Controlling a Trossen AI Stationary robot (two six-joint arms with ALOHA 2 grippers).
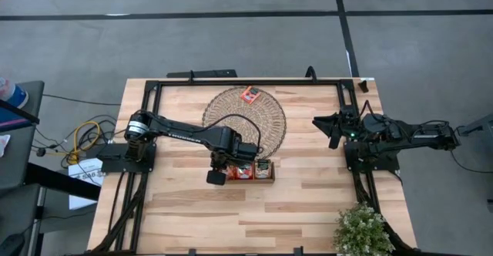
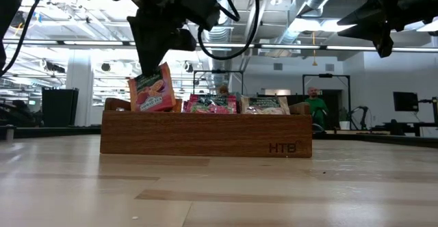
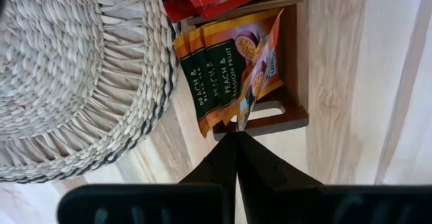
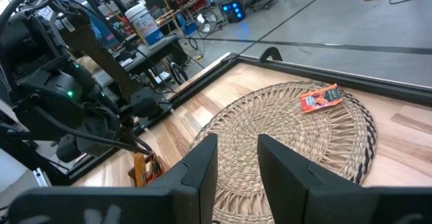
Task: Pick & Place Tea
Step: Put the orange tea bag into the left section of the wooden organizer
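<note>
left gripper (image 2: 156, 68) pinching orange sachet (image 2: 152, 90) | over wooden tray (image 2: 205, 135) end compartment | sachet tilted

Bare light wooden surface (image 1: 308, 202) lies open in front of the small brown wooden tray (image 1: 245, 178); a leafy green potted plant (image 1: 360, 230) blocks the right front corner.

You have the wooden tray (image 1: 264, 179) just in front of the woven mat (image 1: 266, 114), near the table's (image 1: 308, 210) middle. Tea sachets (image 2: 236, 104) stand in its compartments; one more sachet (image 1: 249, 95) lies on the mat's far edge. The left gripper (image 1: 219, 168) hangs over the tray's left end, the right gripper (image 1: 333, 130) beyond the mat's right side.
</note>
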